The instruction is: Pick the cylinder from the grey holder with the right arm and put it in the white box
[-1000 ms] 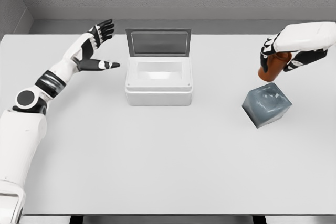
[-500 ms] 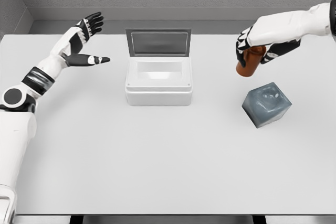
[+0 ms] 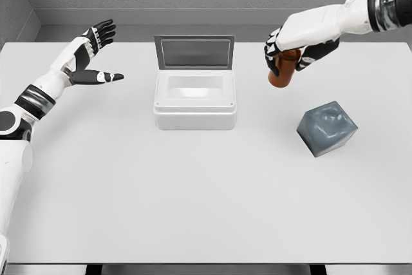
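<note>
My right hand (image 3: 288,53) is shut on a brown cylinder (image 3: 282,73), held upright in the air to the right of the white box (image 3: 195,102). The box stands open at the table's back middle, its lid raised behind it. The grey holder (image 3: 326,128) sits tilted on the table, below and to the right of the cylinder, with its socket showing nothing in it. My left hand (image 3: 93,49) hovers at the far left with fingers spread, holding nothing.
The white table (image 3: 193,204) stretches wide in front of the box and holder. A grey wall runs along the table's back edge.
The right hand has carried the cylinder up and leftward, away from the holder and closer to the box. The left arm has drawn back toward the left.
</note>
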`<state>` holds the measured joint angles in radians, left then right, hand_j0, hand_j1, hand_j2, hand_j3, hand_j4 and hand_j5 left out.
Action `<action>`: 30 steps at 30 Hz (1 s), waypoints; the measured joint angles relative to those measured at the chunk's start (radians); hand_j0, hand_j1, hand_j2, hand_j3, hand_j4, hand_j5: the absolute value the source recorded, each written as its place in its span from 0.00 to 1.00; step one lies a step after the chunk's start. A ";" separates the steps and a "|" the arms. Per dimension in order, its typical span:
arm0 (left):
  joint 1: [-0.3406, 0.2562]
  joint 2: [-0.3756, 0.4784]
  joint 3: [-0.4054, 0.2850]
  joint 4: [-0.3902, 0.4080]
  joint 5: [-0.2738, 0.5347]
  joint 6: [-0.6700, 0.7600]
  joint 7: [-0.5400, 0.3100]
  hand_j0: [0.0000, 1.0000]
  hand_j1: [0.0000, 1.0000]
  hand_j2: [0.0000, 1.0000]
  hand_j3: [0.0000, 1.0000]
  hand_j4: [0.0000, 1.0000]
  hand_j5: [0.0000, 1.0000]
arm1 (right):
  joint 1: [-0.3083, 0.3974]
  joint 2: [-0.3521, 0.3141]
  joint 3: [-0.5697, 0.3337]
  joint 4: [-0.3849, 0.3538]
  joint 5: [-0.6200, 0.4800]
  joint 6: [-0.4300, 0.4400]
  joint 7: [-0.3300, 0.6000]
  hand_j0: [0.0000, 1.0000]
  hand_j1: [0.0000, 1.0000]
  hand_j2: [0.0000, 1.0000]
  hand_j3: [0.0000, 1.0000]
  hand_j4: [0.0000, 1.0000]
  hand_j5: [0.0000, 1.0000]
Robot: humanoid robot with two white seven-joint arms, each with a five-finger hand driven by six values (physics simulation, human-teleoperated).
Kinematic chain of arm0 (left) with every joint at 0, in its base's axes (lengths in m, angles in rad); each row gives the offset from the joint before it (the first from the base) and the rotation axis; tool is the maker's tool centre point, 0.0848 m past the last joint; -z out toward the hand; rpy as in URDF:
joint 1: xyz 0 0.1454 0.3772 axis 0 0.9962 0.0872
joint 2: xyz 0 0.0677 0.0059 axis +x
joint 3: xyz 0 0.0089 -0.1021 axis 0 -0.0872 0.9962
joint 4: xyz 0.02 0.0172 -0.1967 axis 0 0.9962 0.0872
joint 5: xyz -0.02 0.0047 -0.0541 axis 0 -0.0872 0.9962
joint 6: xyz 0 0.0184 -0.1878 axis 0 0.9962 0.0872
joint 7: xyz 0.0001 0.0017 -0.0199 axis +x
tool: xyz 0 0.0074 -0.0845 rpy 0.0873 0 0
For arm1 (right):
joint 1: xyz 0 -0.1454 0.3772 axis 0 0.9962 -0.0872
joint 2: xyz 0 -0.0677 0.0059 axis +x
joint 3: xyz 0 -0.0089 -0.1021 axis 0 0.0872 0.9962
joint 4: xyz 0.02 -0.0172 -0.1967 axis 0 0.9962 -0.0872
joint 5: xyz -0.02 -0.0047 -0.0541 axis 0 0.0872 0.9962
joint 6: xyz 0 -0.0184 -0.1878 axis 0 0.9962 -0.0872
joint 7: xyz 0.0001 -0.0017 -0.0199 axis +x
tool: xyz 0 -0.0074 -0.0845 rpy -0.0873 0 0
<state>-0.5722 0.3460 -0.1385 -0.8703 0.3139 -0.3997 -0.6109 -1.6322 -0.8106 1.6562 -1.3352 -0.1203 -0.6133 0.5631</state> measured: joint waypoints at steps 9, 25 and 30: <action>0.002 0.001 -0.001 -0.001 0.000 -0.001 0.000 1.00 1.00 1.00 1.00 1.00 1.00 | -0.002 0.095 0.003 0.056 0.002 0.000 0.010 0.43 0.43 0.43 0.43 0.43 0.43; 0.002 0.000 -0.002 -0.001 0.000 0.000 0.000 1.00 1.00 1.00 1.00 1.00 1.00 | -0.018 0.224 0.012 0.141 0.010 0.000 0.025 0.42 0.42 0.42 0.42 0.42 0.42; 0.002 0.000 -0.002 -0.001 0.000 0.000 0.000 1.00 1.00 1.00 1.00 1.00 1.00 | -0.018 0.263 0.015 0.164 0.010 0.000 0.028 0.41 0.41 0.41 0.41 0.41 0.41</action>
<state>-0.5706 0.3464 -0.1401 -0.8718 0.3139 -0.3997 -0.6109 -1.6506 -0.5476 1.6711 -1.1707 -0.1107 -0.6133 0.5912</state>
